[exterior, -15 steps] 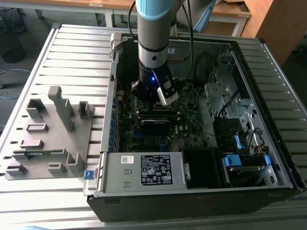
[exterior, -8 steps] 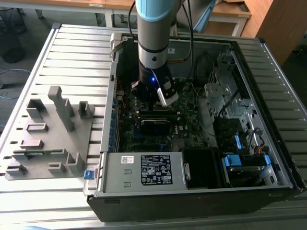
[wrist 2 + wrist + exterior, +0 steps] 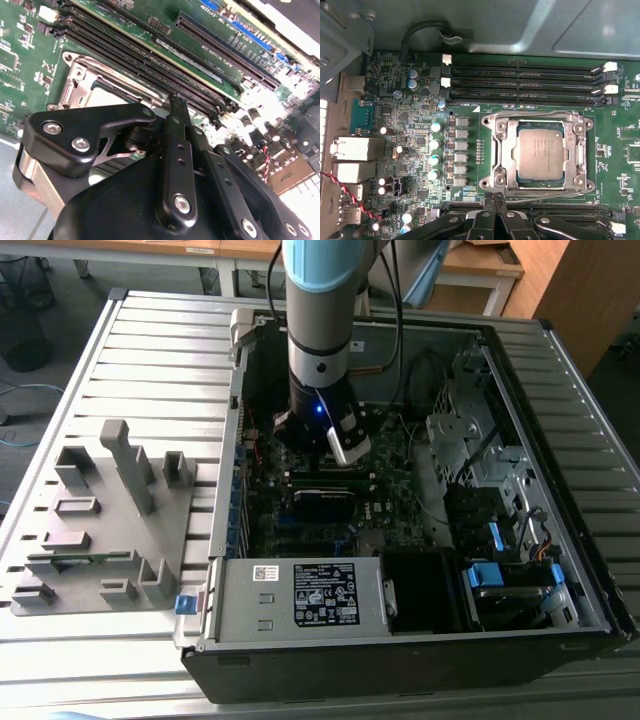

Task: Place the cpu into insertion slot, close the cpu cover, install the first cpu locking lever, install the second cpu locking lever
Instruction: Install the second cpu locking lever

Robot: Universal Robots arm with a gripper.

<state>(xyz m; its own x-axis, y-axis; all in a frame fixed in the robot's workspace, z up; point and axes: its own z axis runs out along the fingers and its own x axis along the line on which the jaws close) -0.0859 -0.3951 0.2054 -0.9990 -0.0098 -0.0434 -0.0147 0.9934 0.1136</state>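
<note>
Cpu [image 3: 540, 155] sits flat in the insertion slot [image 3: 501, 150] with the cpu cover [image 3: 538, 118] down around it. We see our tool [image 3: 496, 199], fingertips pinched narrow and empty, just at the socket's 6 o'clock edge.

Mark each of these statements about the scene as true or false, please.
1. The cpu lies in the insertion slot. True.
2. The cpu cover stands upright, away from the chip. False: it lies flat as a frame around the cpu.
3. Long black slots run beside the socket on the green board. True.
4. The computer case stands on a wooden floor. False: it stands on a grey slatted table.
5. The gripper hangs outside the case. False: it is inside the case, above the board, next to the cover's edge.
</note>
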